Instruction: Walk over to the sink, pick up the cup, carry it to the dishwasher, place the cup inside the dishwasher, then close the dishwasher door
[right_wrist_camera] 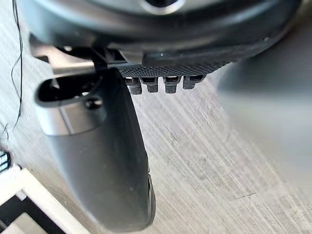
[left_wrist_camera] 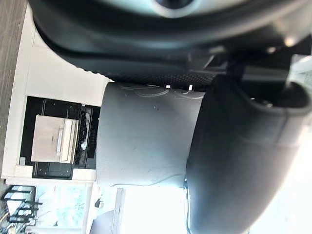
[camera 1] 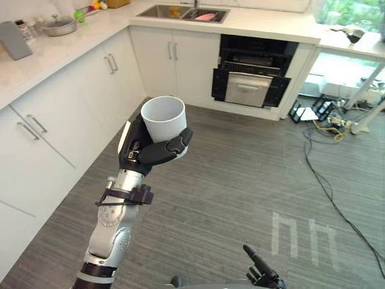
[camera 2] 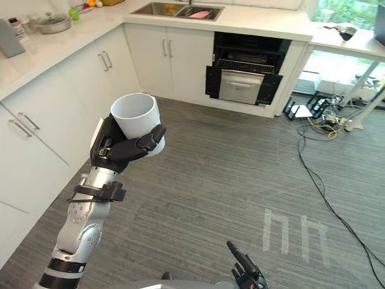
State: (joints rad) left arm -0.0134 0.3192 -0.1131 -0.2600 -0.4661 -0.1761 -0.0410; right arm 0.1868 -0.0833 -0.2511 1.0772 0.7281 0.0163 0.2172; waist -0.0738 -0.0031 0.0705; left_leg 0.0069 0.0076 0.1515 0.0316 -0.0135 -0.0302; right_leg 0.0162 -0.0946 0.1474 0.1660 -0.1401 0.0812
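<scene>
**Cup Held Aloft, Dishwasher Yet to Be Reached**

Left eye view: The white cup [camera 1: 163, 117] is gripped upright, mouth up, in the left robot hand [camera 1: 150, 152]. The hand's fingers and thumb are curled round the cup's lower wall. The cup is carried above the grey floor [camera 1: 240, 180], well apart from the dishwasher [camera 1: 252, 66]. The dishwasher is set under the bench [camera 1: 264, 24], beside the sink [camera 1: 180, 12]. The dishwasher door [camera 1: 248, 89] is only partly lowered. The right robot hand [camera 1: 263, 274] is shown low in the view, fingers straight, with nothing held.

Right eye view: The same arrangement is recorded. The cup's upper half stands free above the grip. It is judged that a jolt in walking could tip the cup or work it loose, and that it would be dropped to the floor.

Left wrist view: The cup's wall [left_wrist_camera: 146, 141] is pressed against the palm, with the thumb [left_wrist_camera: 229, 165] wrapped across it. The dishwasher [left_wrist_camera: 53, 141] is seen beyond. The half-lowered door is judged a hazard: the cup or the fingers could be knocked against its edge if the opening is approached too low.

Right wrist view: The right robot hand [right_wrist_camera: 97, 146] is held relaxed over bare floor. Should the left grip loosen, it is thought that little support could be lent in time.
</scene>
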